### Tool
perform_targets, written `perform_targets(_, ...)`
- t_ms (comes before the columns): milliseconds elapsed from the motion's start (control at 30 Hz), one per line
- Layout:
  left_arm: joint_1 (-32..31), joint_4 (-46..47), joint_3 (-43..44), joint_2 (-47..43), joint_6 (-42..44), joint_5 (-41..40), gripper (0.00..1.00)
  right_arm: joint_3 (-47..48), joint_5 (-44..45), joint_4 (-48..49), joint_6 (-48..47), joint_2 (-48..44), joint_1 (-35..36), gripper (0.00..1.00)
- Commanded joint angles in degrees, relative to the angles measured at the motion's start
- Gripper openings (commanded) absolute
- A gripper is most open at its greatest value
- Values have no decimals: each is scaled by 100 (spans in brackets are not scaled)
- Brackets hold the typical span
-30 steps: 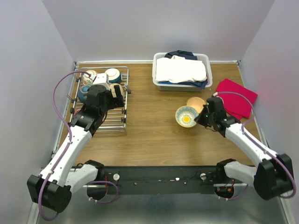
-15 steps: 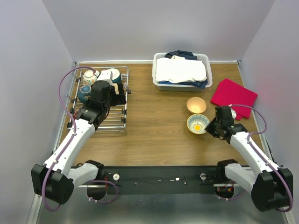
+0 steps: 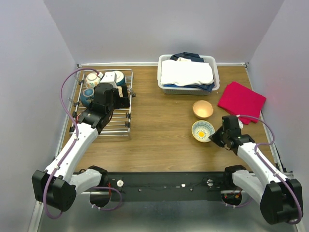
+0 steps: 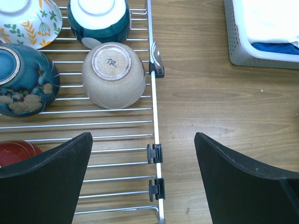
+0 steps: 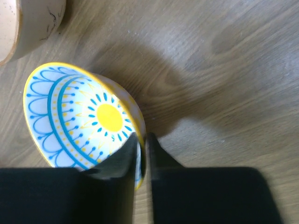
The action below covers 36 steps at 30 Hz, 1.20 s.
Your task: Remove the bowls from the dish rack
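Red bowl (image 4: 16,150) mostly behind left end effector (image 4: 142,140), cream bowl (image 5: 32,23) partly off-frame

Plain lavender-grey walls (image 3: 164,29) are enclosing a wood-grain table (image 3: 159,140) at the back and both sides, and soft, even light is falling across it. A white plastic basket (image 3: 160,72) of folded white and dark blue cloth is sitting near the back wall, and a red cloth (image 3: 241,100) is lying flat just to its right.

The wooden table (image 3: 159,121) held a dish rack (image 3: 119,126) at ten o'clock, laundry basket (image 3: 189,90) at one, red cloth (image 3: 241,100) at two, tan bowl (image 3: 203,109) and sun-painted bowl (image 3: 202,130) at three.
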Motion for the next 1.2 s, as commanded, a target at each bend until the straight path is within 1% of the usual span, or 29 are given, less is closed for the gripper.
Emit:
perform_targets(0, 2, -117, 202, 58, 86, -277, 99, -89, 218, -155, 55, -190, -20, 35)
perform_targets(33, 2, -196, 229, 67, 86, -338, 99, -11, 323, -225, 3, -269, -20, 49)
perform_targets(100, 2, -266, 272, 102, 78, -400, 99, 95, 411, -296, -190, -541, -20, 61)
perform_targets(133, 2, -362, 290, 120, 78, -470, 99, 165, 438, -366, -270, -612, -29, 72)
perform_targets(200, 2, -477, 369, 198, 25, -550, 99, 411, 464, -428, -515, -752, -29, 81)
perform_targets(233, 2, -626, 413, 234, 8, -594, 99, 499, 456, -532, -604, -771, -20, 89)
perform_targets(333, 2, -959, 597, 392, -36, -813, 99, 851, 377, -612, -1017, -806, -20, 100)
perform_targets(467, 2, -1513, 808, 638, -203, -1287, 99, 1167, 27, -464, -1614, -815, -29, 100)
perform_targets(500, 10, -1654, 922, 769, -256, -1532, 99, 1203, -62, -394, -1850, -832, -20, 100)
perform_targets(533, 2, -1925, 967, 848, -361, -1656, 99, 1203, -141, -219, -1966, -884, -20, 100)
perform_targets(633, 10, -2313, 1116, 1147, -528, -1938, 99, 1133, -335, 80, -2326, -973, -20, 100)
perform_targets(667, 10, -2375, 1134, 1218, -590, -2000, 99, 1115, -544, 143, -2414, -1016, -29, 100)
perform_targets(733, 72, -2551, 1152, 1385, -669, -2131, 99, 1098, -669, 309, -2652, -1043, -29, 100)
perform_targets(1000, 616, -2666, 819, 1535, -977, -2237, 99, 992, -801, 679, -3144, -1184, 269, 100)
perform_targets(1167, 862, -2640, 633, 1649, -881, -2650, 99, 790, -1064, 986, -3162, -1228, 314, 100)
